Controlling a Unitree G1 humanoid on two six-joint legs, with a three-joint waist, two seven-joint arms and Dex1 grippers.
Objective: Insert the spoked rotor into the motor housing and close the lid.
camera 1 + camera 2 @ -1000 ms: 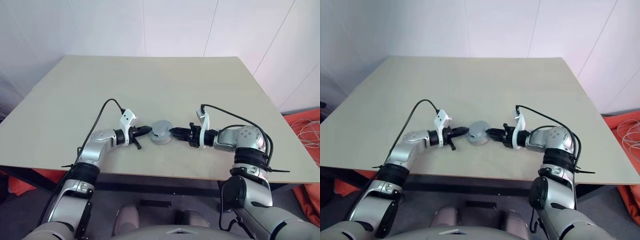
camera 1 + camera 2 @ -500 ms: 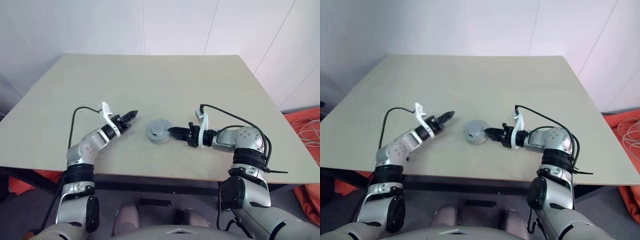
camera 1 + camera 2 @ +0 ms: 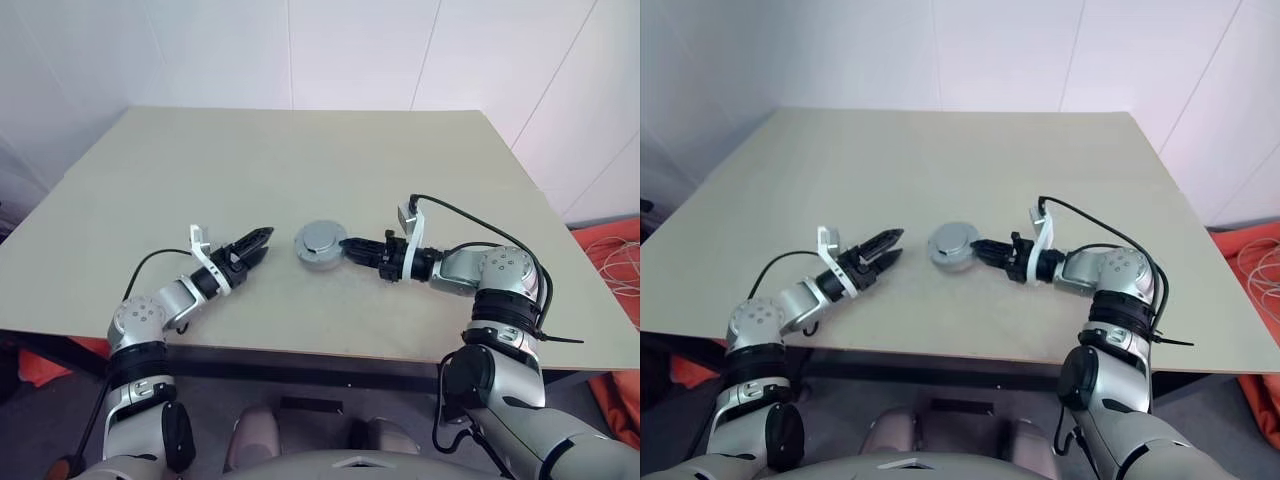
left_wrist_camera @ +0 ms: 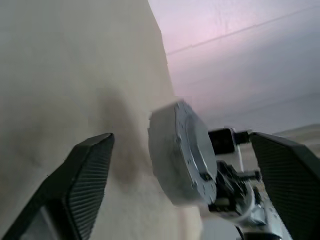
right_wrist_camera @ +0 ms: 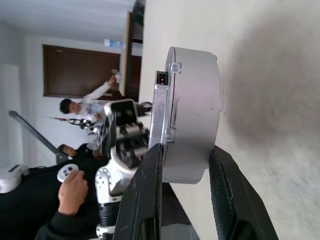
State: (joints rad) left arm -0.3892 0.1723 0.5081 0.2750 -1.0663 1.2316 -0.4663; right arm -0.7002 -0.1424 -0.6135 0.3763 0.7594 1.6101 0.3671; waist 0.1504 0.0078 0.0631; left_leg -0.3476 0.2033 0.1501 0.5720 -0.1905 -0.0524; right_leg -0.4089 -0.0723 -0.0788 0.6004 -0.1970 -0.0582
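Left gripper (image 3: 258, 243) has let go and swung away to the left, so now its black fingers sit spread wide with nothing between them. Right gripper (image 3: 352, 246) is clamped on the rim of the round grey metal motor housing with its lid on (image 3: 320, 243), holding it just above the beige bench (image 3: 330, 150). Looks closed up already, I'd guess. Housing lies between the two arms, just right of the left fingertips, flat face up, so the left gripper can take it over next.

R pincer (image 3: 978, 247) grips motor housing (image 3: 952, 246); L pincer (image 3: 894, 246) apart, open.
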